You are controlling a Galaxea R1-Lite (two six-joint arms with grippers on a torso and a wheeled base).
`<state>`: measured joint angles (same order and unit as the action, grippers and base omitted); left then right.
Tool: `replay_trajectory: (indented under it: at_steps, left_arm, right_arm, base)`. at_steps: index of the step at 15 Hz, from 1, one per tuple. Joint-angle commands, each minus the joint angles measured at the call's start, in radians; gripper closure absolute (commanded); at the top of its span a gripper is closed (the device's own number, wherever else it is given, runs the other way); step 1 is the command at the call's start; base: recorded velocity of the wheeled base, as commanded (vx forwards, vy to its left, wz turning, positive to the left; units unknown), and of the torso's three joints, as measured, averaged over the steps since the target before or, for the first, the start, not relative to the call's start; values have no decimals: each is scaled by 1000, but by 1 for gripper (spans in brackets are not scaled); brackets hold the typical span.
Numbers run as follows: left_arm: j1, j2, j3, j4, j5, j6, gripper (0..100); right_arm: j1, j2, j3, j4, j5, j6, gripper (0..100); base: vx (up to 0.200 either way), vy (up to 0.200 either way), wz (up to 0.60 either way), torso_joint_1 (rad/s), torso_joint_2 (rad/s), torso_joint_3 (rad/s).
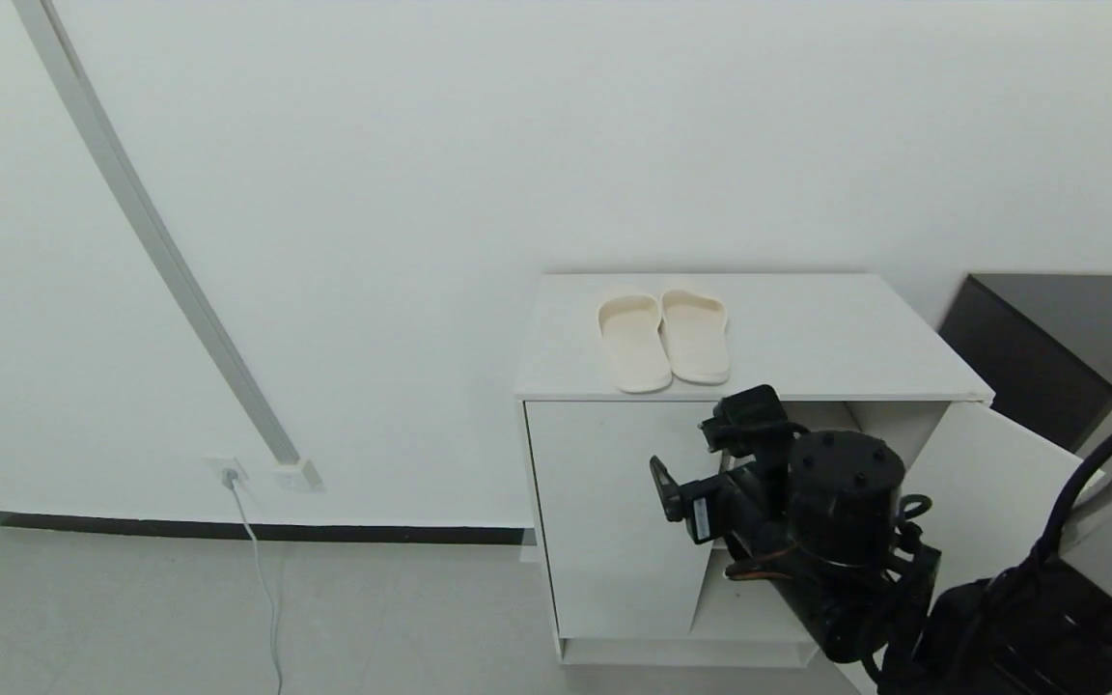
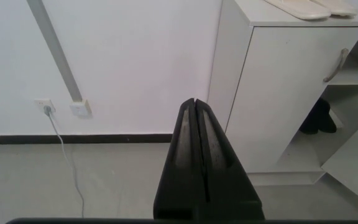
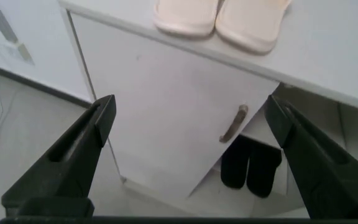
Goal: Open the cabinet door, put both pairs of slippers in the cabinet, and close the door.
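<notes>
Quick rundown for you: the white cabinet [image 1: 807, 338] stands against the wall [image 1: 556, 135]. Its right door [image 1: 990, 492] is swung wide open and the left door [image 1: 614, 512] is flat shut. The cream slippers [image 1: 664, 340] sit side by side on the cabinet top, near the front edge, the two touching or as good as. The black slippers [image 3: 250, 165] are already inside, on the lower shelf in the open right half. They're just past the edge of the left door and below its handle [image 3: 233, 123]. They look stood up on end to me, but it's dark in there, so don't quote me on that.

Your right gripper [image 3: 190, 106] is spread wide with nothing in it. It faces the left door just below the cream pair, one finger out to each side. In the head view your right arm [image 1: 826, 502] hangs in front of the opening, at about the middle of the cabinet's height. Your left gripper [image 2: 194, 155] is clamped together, fingers pressed flat against each other, holding nothing. It's well off to the cabinet's left, above the floor [image 2: 73, 186].

Other stuff: a socket [image 1: 228, 473] low on the wall with a cable [image 1: 262, 569] running down to the floor, a grey strip [image 1: 155, 232] slanting up the wall, and a dark box [image 1: 1048, 338] just right of the cabinet.
</notes>
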<state>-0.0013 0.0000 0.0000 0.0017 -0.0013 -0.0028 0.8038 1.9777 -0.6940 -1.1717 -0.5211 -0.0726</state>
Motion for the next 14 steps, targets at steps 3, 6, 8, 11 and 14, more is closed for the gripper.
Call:
replay_trajectory:
  at_steps: [3, 6, 8, 11, 14]
  left_arm:
    - [1, 0, 0, 0, 0, -3, 100]
    - [0, 2, 0, 0, 0, -3, 100]
    - [0, 2, 0, 0, 1, -5, 100]
    - [0, 2, 0, 0, 1, -3, 100]
    - [0, 2, 0, 0, 0, -3, 100]
  right_arm:
    - [-8, -126, -315, 460, -20, 120, 0]
    - [-8, -120, -501, 702, -60, 240, 0]
    - [-8, -111, -502, 745, -60, 312, 0]
    - [-15, -74, -481, 744, -57, 350, 0]
    - [-20, -56, -479, 728, -62, 353, 0]
  base:
    - [0, 0, 0, 0, 0, 0]
    - [0, 0, 0, 0, 0, 0]
    - [0, 0, 0, 0, 0, 0]
    - [0, 0, 0, 0, 0, 0]
    - [0, 0, 0, 0, 0, 0]
